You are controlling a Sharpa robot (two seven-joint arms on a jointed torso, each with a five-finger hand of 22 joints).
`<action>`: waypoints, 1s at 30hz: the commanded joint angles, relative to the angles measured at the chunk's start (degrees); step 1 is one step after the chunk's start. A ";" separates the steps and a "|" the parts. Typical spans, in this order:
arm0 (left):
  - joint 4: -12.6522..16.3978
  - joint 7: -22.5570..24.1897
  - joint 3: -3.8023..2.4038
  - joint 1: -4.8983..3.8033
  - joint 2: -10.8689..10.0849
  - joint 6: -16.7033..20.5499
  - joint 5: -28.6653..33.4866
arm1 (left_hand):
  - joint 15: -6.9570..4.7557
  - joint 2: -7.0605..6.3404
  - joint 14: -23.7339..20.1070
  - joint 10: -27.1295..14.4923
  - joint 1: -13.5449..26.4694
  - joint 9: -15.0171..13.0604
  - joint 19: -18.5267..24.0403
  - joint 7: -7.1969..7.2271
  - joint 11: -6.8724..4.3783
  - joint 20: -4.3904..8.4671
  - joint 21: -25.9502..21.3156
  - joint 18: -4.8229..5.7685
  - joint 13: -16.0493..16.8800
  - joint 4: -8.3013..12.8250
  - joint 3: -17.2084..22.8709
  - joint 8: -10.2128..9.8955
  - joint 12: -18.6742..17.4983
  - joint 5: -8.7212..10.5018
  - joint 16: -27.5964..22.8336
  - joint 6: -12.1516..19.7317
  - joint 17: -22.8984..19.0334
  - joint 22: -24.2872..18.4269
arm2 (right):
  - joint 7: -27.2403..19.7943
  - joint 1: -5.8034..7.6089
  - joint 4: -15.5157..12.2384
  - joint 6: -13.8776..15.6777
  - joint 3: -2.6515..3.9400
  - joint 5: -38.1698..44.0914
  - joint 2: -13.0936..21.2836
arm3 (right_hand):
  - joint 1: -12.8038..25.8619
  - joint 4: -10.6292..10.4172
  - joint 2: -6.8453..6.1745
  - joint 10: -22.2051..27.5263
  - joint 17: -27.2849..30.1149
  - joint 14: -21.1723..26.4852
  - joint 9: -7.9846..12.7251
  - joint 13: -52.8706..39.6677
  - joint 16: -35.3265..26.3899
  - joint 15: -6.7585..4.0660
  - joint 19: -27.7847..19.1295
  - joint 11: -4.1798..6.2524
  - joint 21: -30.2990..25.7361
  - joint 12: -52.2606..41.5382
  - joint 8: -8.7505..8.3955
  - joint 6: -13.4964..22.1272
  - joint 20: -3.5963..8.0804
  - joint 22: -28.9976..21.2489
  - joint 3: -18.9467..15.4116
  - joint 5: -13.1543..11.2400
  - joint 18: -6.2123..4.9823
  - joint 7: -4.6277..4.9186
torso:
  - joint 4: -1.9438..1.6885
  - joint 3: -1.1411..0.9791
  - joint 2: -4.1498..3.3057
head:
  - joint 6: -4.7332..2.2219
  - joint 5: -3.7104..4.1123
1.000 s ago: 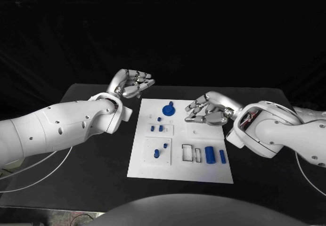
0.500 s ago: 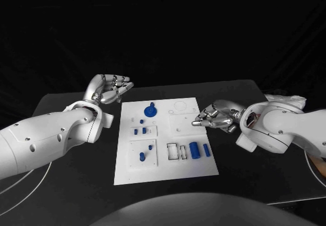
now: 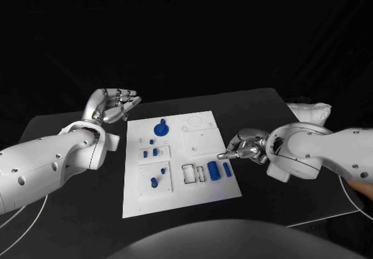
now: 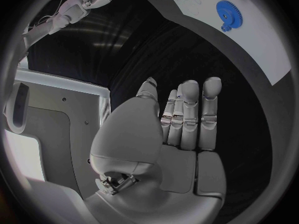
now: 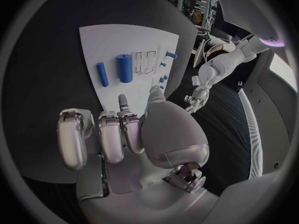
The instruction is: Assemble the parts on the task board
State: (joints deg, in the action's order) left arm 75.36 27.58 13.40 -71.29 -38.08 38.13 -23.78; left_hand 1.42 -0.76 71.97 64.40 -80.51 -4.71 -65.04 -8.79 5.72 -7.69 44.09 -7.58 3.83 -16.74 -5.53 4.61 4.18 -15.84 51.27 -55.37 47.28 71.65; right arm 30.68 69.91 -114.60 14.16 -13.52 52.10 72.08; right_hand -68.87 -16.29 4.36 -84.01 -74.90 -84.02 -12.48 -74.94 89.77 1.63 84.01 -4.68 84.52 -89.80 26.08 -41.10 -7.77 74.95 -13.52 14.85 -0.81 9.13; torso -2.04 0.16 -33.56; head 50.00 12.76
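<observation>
The white task board (image 3: 175, 202) lies in the middle of the table. On it are a blue gear (image 3: 161, 128), small blue pegs (image 3: 154, 182) and two blue cylinders (image 3: 213, 168). My right hand (image 3: 247, 147) hovers at the board's right edge beside the cylinders, most fingers curled in, one pointing toward the board, nothing in it. The right wrist view shows that hand (image 5: 124, 129) above the board (image 5: 134, 37) and the cylinders (image 5: 124, 67). My left hand (image 3: 112, 105) is raised off the board's far left corner, fingers partly curled, palm (image 4: 181, 134) bare, with the gear (image 4: 227, 15) nearby.
The black table (image 3: 77, 205) surrounds the board with free room on both sides. Two outlined rectangular slots (image 3: 190, 173) sit left of the cylinders. A white cloth-like bundle (image 3: 311, 112) lies at the table's far right edge.
The camera has shifted. My right hand has come off the board's far right part to its right edge by the cylinders. My left hand's fingers are still partly curled.
</observation>
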 commanded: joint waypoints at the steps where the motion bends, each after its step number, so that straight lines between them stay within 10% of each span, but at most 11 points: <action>1: 0.11 0.32 -0.04 -0.03 -0.03 -0.97 -0.23 | 0.28 0.51 0.12 -0.37 0.16 0.09 -0.44 -0.33 0.08 -0.11 -0.32 -0.81 -0.07 0.00 -0.43 -0.18 -0.26 -0.33 -0.18 0.23 -0.04 -0.03 | 3.85 -1.09 -0.13 0.07 -0.04 8.45 -0.78 | 0.91 -0.03 -0.13 -5.99 -15.10 -5.98 -1.75 -15.06 0.23 0.18 3.33 -0.58 0.93 -0.20 2.64 -1.69 -0.12 13.26 -0.60 1.16 -0.41 -0.02 | 0.08 -0.02 -0.05 | 0.00 0.03; 10: 0.22 0.38 -0.04 -0.03 -0.36 -1.11 -0.23 | 0.28 0.51 0.12 -0.37 0.16 0.09 -0.44 -0.33 0.08 -0.11 -0.32 -0.81 -0.07 0.00 -0.43 -0.18 -0.26 -0.33 -0.18 0.23 -0.04 -0.03 | 6.37 -2.71 0.10 0.68 -0.04 16.83 -3.81 | 1.44 0.51 -0.22 -5.99 -15.10 -5.98 -7.34 -15.06 0.23 -1.39 4.67 0.19 3.16 -0.20 8.15 -2.93 1.29 14.17 -0.65 4.11 0.18 -0.87 | -0.05 0.02 -0.01 | 0.00 -0.18; 30: 0.69 0.44 -0.04 -0.03 -1.13 -1.13 -0.23 | 0.28 0.58 0.17 -0.34 0.21 0.09 -0.48 -0.34 0.08 -0.11 -0.40 -0.81 -0.06 -0.02 -0.53 -0.18 -0.23 -0.33 -0.13 0.22 0.05 -0.04 | 11.10 -4.93 3.18 -4.11 -0.03 21.69 -8.82 | 0.45 1.77 -0.56 -5.99 -15.10 -5.98 -9.95 -15.06 0.23 -1.20 5.99 -0.38 5.48 -0.20 7.94 0.57 1.25 15.05 2.51 4.24 0.81 -0.17 | -0.04 0.00 0.01 | 0.00 -0.92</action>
State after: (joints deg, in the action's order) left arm 75.85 27.58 13.41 -71.29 -39.21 37.78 -23.79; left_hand 1.42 -0.77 71.97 64.40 -80.50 -4.71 -65.04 -8.79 5.72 -7.69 44.08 -7.58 3.83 -16.74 -5.85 4.62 4.18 -15.84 51.27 -55.37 47.28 71.65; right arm 38.98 65.10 -111.62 13.02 -13.54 70.92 63.37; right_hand -68.42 -14.54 3.67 -83.99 -74.94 -84.04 -22.37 -74.93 89.77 0.60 83.90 -4.65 89.80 -89.78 34.15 -40.91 -6.86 74.92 -11.27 19.29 -0.82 9.04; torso -2.07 0.20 -33.55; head 50.00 11.93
